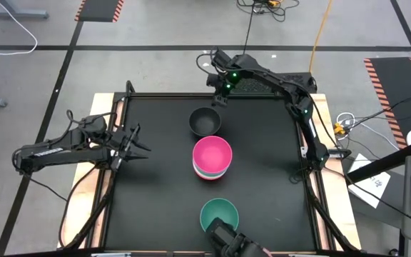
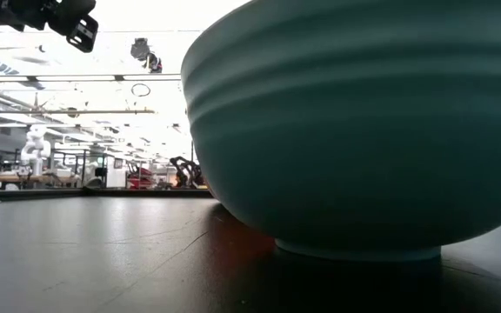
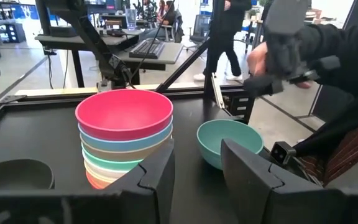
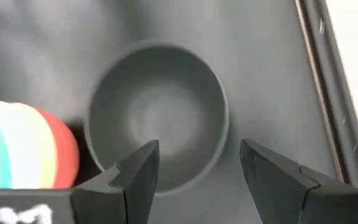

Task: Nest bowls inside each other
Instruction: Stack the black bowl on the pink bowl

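Observation:
A stack of several nested bowls point(image 1: 212, 158) with a magenta one on top point(image 3: 124, 115) stands on the black table's middle. A single black bowl point(image 1: 205, 121) sits upright just beyond it, and a teal bowl point(image 1: 219, 214) stands near the near edge, filling the low view point(image 2: 364, 130). My left gripper point(image 1: 138, 146) is open, level, left of the stack and pointing at it point(image 3: 197, 168). My right gripper point(image 1: 220, 91) hovers open near the far edge, above the black bowl point(image 4: 160, 130), fingers pointing down point(image 4: 197, 168).
A raised frame point(image 1: 302, 128) borders the black table. The camera mount point(image 1: 227, 243) sits at the near edge beside the teal bowl. Beyond the table a person point(image 3: 225, 31) walks past desks, and an arm point(image 3: 291, 43) shows closer.

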{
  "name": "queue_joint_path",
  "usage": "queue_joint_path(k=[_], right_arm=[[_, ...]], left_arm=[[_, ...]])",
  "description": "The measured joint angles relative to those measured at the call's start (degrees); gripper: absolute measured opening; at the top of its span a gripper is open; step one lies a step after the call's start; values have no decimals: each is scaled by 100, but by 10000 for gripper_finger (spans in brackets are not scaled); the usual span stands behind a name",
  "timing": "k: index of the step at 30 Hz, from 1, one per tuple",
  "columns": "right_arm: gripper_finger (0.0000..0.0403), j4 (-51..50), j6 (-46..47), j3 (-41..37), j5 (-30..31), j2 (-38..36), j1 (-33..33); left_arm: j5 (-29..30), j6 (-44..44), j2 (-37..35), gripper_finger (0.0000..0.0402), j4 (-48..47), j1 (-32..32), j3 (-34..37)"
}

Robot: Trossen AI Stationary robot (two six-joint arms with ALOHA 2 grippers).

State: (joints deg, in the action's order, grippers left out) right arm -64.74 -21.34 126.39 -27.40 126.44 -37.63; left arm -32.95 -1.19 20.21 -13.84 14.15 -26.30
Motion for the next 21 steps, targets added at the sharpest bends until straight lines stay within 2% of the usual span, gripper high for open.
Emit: queue_joint_path(k=[7, 15, 21], right_arm=[[215, -229, 15, -7, 30, 377, -61], [215, 1, -57, -9, -552, 366, 68], [215, 42, -42, -11, -560, 412, 112]], left_arm=[[-1, 0, 0, 134, -6, 0, 0], [-4, -2, 0, 134, -48, 0, 0], [-7, -2, 0, 134, -58, 0, 0]])
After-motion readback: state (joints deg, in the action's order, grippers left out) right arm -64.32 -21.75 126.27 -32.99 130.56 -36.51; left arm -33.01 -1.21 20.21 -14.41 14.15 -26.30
